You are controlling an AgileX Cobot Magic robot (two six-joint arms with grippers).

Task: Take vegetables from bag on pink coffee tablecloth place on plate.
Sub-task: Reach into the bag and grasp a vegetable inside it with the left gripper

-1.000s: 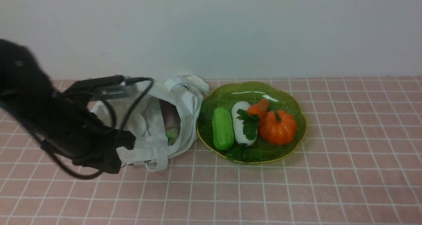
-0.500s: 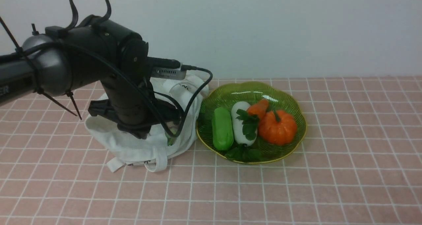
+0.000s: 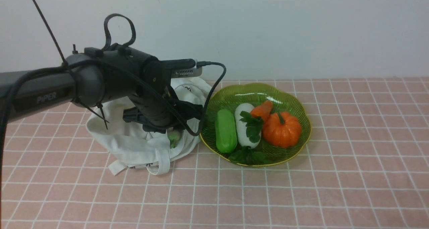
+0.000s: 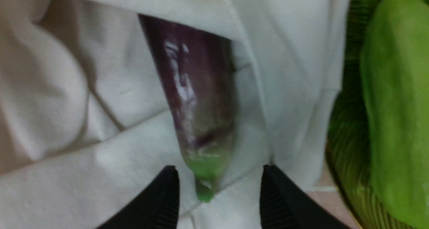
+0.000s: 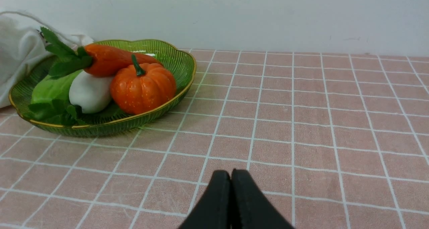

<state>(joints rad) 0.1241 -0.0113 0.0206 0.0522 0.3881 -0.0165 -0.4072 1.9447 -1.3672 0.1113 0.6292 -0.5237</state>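
The white cloth bag (image 3: 134,145) lies on the pink checked tablecloth (image 3: 301,188), left of the green plate (image 3: 295,105). The dark purple eggplant (image 4: 197,88) lies in the bag's mouth, its pale green stem end (image 3: 173,139) peeking out. My left gripper (image 4: 218,185) is open just above the bag, one finger on each side of the stem end, not touching it. In the front view the arm hides the jaws. My right gripper (image 5: 230,188) is shut and empty over bare cloth, out of the front view.
On the plate lie a green cucumber (image 3: 226,131), a white radish with green leaves (image 3: 246,123), an orange carrot (image 3: 263,110) and an orange pumpkin (image 3: 283,128). A white wall stands behind the table. The plate's rim (image 4: 338,175) is close to the left gripper.
My left arm has swung in from the left over the bag and moved right, towards the bag's open end, and now hides most of the eggplant in the front view.
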